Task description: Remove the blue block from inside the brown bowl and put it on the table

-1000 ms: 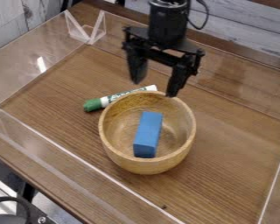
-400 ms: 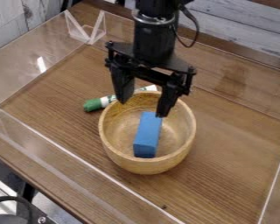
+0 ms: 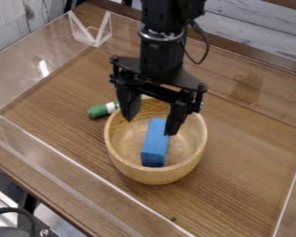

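Green-capped marker: white barrel hidden behind my pincer (jaws wide, holding nothing). Brown bowl, mid-table: contains blue block.

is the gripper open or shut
Open: the gripper has its two fingers spread wide above the block in the bowl, holding nothing.

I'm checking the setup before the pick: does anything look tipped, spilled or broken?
Nothing stands out. The blue block lies inside the upright brown bowl, the green-capped marker lies flat on the table behind the bowl, and the open gripper hangs over the bowl.
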Available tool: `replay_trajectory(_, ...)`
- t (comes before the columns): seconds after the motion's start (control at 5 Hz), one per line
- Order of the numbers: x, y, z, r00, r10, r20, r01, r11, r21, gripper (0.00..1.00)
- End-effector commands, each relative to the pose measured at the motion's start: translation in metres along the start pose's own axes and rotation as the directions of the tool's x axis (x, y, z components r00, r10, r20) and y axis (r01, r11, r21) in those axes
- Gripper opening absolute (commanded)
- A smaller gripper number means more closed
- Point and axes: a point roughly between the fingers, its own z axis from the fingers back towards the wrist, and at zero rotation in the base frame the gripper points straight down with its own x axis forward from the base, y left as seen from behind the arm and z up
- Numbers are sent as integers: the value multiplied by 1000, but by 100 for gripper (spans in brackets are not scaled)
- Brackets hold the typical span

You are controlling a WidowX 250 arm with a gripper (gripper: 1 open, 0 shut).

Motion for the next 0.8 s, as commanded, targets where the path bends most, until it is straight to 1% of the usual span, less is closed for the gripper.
replay_trajectory(0.0, 1, -3, 5, 998, -4, 57, 5, 1000, -15, 100)
replay_trajectory(0.4, 0, -2, -9, 998, 16, 66, -14, 1000, -27, 100)
replay_trajectory(0.6, 1, -1, -14, 997, 29, 65, -27, 999, -30, 100)
